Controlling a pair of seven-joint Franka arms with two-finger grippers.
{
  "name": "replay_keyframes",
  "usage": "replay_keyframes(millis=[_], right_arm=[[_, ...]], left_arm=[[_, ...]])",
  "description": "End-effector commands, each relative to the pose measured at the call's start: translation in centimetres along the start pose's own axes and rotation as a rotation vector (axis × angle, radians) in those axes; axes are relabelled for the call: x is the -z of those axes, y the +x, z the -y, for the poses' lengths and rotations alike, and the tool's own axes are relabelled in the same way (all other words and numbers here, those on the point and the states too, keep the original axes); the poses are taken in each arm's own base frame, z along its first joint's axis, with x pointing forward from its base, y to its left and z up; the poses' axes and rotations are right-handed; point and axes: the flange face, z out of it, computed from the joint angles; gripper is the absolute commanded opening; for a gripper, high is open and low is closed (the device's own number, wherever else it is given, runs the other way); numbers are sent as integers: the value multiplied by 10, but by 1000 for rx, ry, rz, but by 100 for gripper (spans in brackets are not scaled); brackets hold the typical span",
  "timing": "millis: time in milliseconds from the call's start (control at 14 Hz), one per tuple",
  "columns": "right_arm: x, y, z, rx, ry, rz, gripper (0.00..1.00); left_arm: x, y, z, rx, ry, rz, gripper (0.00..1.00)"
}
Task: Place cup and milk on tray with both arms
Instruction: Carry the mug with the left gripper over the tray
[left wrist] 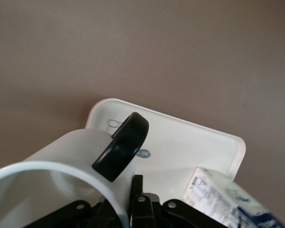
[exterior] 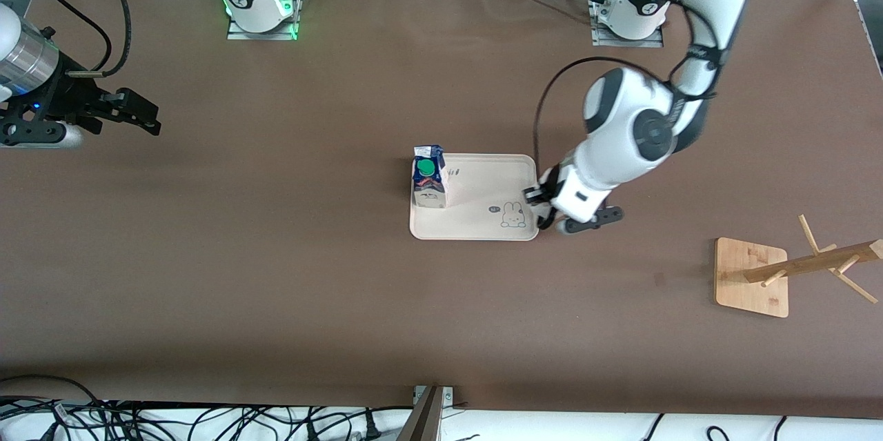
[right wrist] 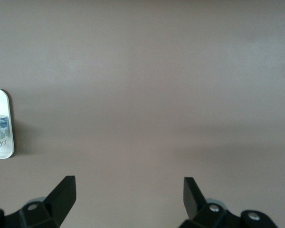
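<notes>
The cream tray (exterior: 483, 185) lies mid-table. The milk (exterior: 429, 179) stands upright on it, at the end toward the right arm. My left gripper (exterior: 548, 210) is low at the tray's end toward the left arm, and its wrist hides the cup in the front view. In the left wrist view my left gripper (left wrist: 128, 190) is shut on the wall of the white cup (left wrist: 52, 175), with the black handle (left wrist: 121, 147) turned toward the tray (left wrist: 180, 142) and the milk (left wrist: 223, 199) beside it. My right gripper (exterior: 131, 113) is open and empty, waiting over bare table at the right arm's end.
A wooden rack with pegs (exterior: 752, 275) stands toward the left arm's end of the table, nearer the front camera than the tray. The right wrist view shows open fingertips (right wrist: 64, 192) over bare table and the tray's edge (right wrist: 4, 102).
</notes>
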Motion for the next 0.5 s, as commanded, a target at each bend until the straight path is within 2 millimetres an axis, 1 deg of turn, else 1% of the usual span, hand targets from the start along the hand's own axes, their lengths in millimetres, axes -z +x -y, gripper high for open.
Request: replay_keyframes(millis=[0,286,357,429], right_arm=[[4,3,-4,4,-3,-7,100],[4,4,-8,-2,-3,-7,100],[4,4,-10,-4,-3,-7,100],[4,4,-9,-2,-3,-5,100]], left_arm=[[-10,25,-8,109,-14,6,0],[-39,28,0,205,17,28,0],[-46,27,1,241,24,34,0],[-51,20,-5,254,30,37,0]])
